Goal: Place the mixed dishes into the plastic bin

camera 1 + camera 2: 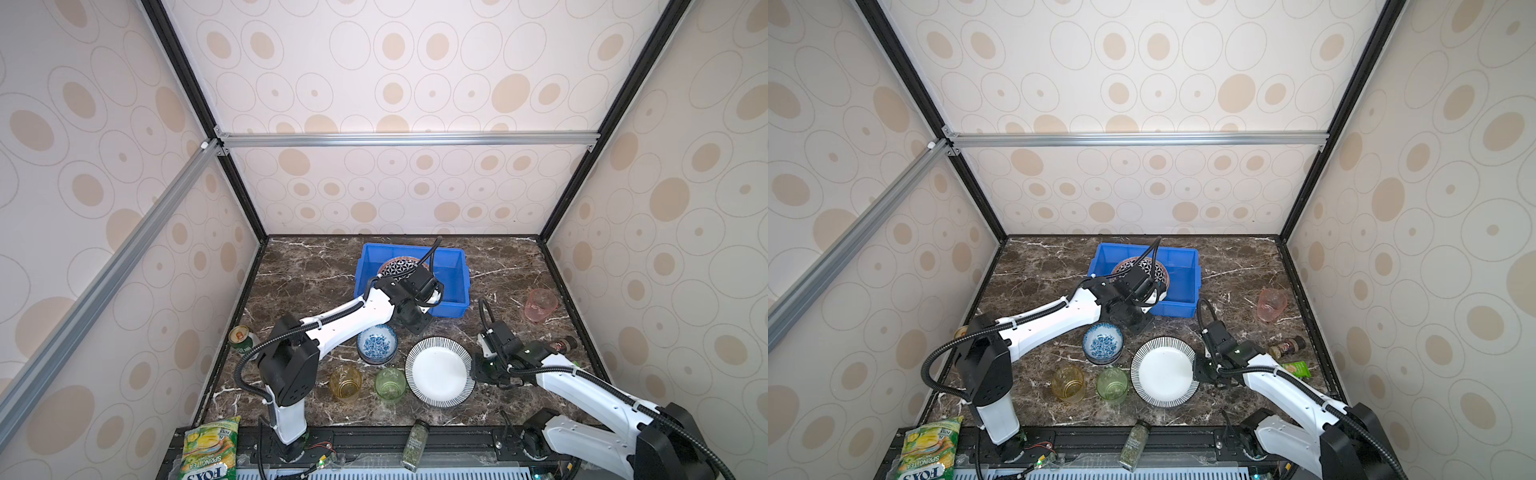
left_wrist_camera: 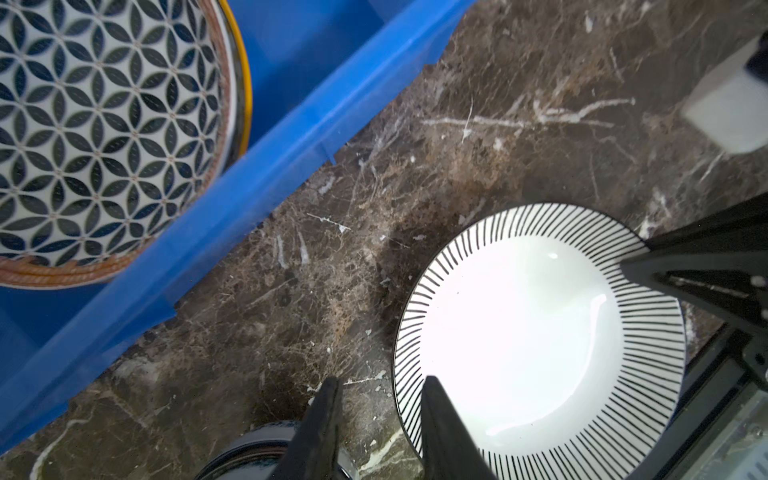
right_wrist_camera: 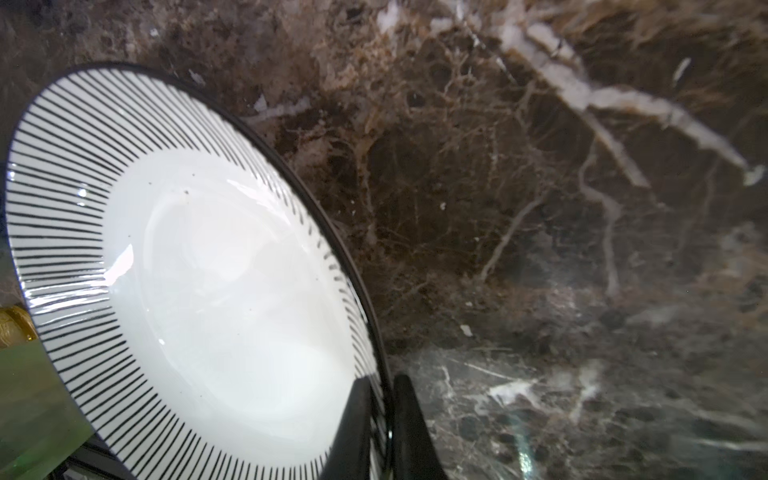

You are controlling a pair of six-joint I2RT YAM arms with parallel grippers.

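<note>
Right gripper (image 3: 381,380) clamps the rim of the striped plate (image 1: 436,370), near the plastic bin (image 1: 455,309) on the robot's side, possibly tilted up. Next: lift it over the bin's lip. Left gripper (image 2: 380,384), fingers apart and empty, hovers at the bin's near wall.

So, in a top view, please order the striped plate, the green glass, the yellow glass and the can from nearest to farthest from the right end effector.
1. striped plate: its rim is clamped in the right end effector.
2. green glass: just left of the plate.
3. yellow glass: further left.
4. can: far left.
</note>
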